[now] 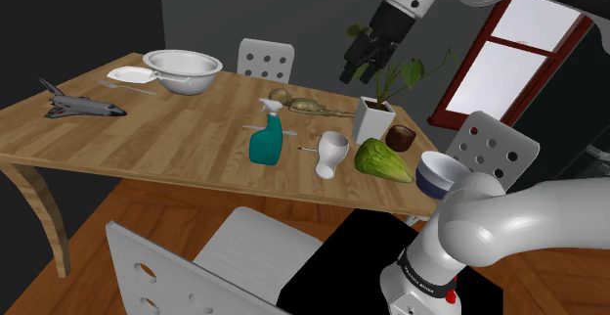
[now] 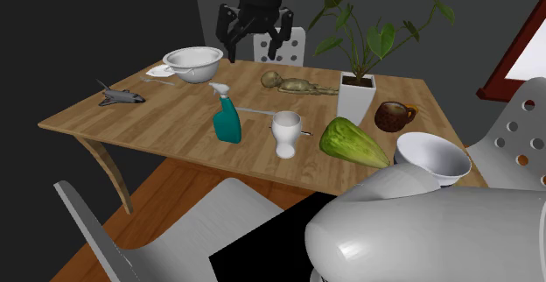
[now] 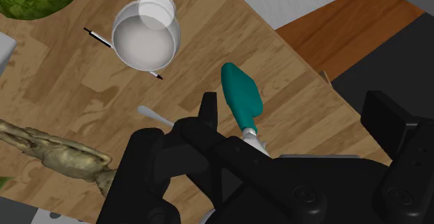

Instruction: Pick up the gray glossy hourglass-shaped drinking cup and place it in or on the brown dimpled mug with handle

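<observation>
Our gripper (image 2: 254, 44) hangs high above the surface (image 2: 157, 123), fingers spread wide with nothing between them, ready to come down. The pale shiny cup (image 2: 286, 133) stands upright near the surface's edge, between the teal spray bottle (image 2: 227, 118) and the green lettuce (image 2: 353, 143), with room around it for a grab. The brown mug (image 2: 394, 115) sits mouth up past the lettuce, so we think the cup can drop in.

In the shoulder view a teal spray bottle (image 1: 266, 145) stands on the table (image 1: 176, 127); a lettuce (image 1: 383, 160) (green, crinkled) lies at its three o'clock.
</observation>
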You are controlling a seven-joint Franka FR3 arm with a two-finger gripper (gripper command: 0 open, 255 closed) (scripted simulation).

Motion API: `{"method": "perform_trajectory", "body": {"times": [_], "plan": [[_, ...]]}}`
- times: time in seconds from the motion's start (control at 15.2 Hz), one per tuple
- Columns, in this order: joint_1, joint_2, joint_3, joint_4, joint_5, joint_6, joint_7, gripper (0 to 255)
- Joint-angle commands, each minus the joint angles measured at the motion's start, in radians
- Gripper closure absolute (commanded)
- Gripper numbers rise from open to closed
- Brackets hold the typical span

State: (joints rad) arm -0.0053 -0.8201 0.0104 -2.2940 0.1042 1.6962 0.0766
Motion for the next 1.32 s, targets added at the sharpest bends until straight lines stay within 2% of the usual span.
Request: {"method": "perform_trajectory", "body": {"times": [0.0,0.59,1.25], "plan": [[0.000,0.000,0.000,0.000,0.000,0.000,0.000,0],[-0.012,0.129,-0.115,-0.153,-0.031,0.180,-0.163,0],[-0.017,0.391,-0.243,-0.222,-0.041,0.394,-0.356,0]]}}
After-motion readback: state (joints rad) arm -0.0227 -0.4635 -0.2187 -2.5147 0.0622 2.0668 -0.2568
